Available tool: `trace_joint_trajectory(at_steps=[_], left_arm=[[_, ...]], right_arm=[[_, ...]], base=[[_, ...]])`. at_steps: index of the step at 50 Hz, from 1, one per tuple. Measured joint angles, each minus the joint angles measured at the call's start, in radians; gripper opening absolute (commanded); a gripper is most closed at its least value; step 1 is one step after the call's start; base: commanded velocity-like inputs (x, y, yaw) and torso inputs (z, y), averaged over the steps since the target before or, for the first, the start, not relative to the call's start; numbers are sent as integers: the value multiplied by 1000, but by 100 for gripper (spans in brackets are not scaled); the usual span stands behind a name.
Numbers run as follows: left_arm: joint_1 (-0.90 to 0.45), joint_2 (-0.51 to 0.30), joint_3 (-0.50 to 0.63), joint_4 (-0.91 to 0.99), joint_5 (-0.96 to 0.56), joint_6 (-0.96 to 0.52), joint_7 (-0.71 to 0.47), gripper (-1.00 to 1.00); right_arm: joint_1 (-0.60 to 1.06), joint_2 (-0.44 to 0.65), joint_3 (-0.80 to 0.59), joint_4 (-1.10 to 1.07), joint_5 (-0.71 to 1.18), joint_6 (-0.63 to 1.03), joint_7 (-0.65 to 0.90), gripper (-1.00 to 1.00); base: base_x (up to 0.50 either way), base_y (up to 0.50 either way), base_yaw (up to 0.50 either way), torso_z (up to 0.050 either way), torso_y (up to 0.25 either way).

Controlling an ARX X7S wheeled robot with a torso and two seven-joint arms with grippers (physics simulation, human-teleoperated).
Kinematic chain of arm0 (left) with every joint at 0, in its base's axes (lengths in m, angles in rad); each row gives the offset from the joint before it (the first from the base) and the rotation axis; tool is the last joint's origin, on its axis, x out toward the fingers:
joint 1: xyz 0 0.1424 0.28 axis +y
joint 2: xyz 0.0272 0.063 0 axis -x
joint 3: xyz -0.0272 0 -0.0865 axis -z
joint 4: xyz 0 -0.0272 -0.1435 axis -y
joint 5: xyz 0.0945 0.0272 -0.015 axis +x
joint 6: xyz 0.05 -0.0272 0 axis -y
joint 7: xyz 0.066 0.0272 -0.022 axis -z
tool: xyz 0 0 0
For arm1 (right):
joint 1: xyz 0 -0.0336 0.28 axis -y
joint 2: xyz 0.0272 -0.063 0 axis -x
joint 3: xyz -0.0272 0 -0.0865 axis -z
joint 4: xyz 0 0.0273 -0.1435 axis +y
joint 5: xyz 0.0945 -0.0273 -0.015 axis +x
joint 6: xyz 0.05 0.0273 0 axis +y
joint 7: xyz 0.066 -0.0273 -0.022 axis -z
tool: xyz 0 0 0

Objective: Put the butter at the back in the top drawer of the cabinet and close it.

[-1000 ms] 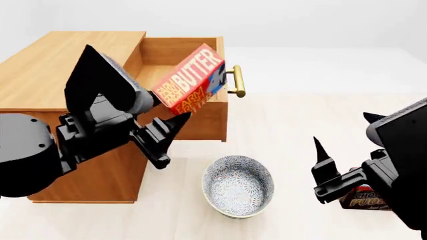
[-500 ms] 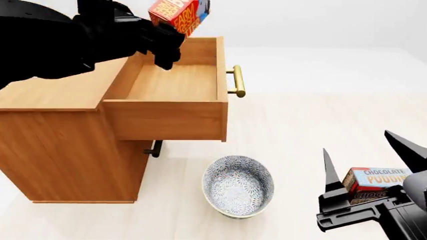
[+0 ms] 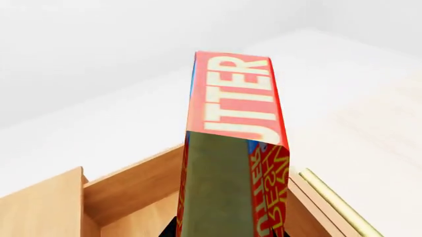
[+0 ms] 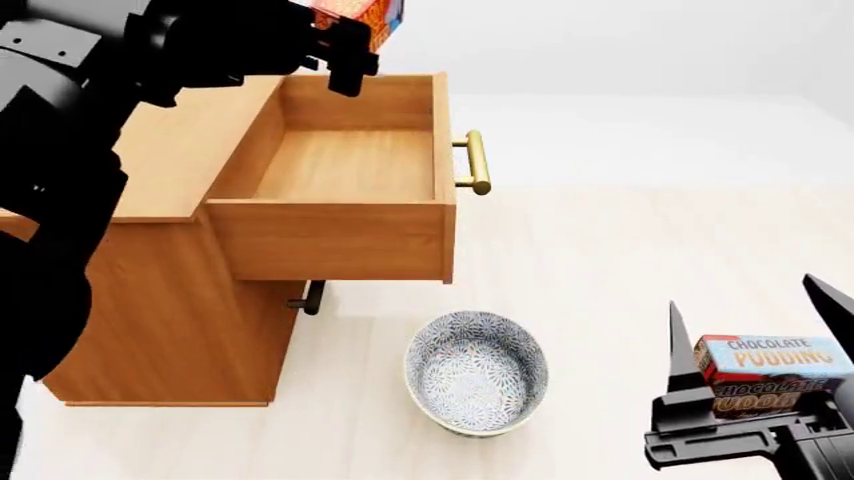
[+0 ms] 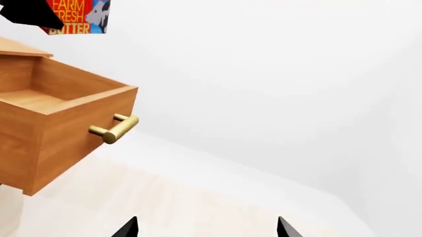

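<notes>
Butter box held high over the far end of the open top drawer

The left gripper has its fingers clamped on the small red, yellow and blue butter box, above the far wall of the light-brown wooden top drawer of the three-drawer cabinet. It should be lowered straight down inside the far wall, released low, then the brass bar handle pushed. The right gripper, fingers spread and empty, waits near right.

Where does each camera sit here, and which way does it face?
Head: high on the robot, looking down at the open top drawer, bowl and pudding box; both arms show.
Left wrist: near the left end effector, facing along the held butter over the drawer; almost no arm shows.
Right wrist: low, facing the drawer's handle; only its fingertips show.
All three share butter and drawer.
</notes>
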Motion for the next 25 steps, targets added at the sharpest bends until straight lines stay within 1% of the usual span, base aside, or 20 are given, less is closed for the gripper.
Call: trace_joint_trajectory(at_steps=[4,11,15,20,25], left_arm=[[19,33,-123,-47,156,-24,29,-100],[53,80,-387,-99,474,-65,82,-100],[70,101,-519,-118,632,-83,108,-100],[89,118,-634,-135,765,-102,129,-100],[106,129,-702,-135,845,-117,142,-100]], right_arm=[[-7,0,-6,-1,-11,-4,13,100],[-17,1,-13,-1,-23,-10,28,100],[-21,1,-15,-2,-28,-13,33,100],[-23,1,-16,-2,-29,-15,36,100],[-27,1,-19,-2,-31,-21,40,100]], base=[[0,0,0,0,3],[0,0,0,1,0],[0,0,0,0,3],[0,0,0,0,0],[0,0,0,0,2]])
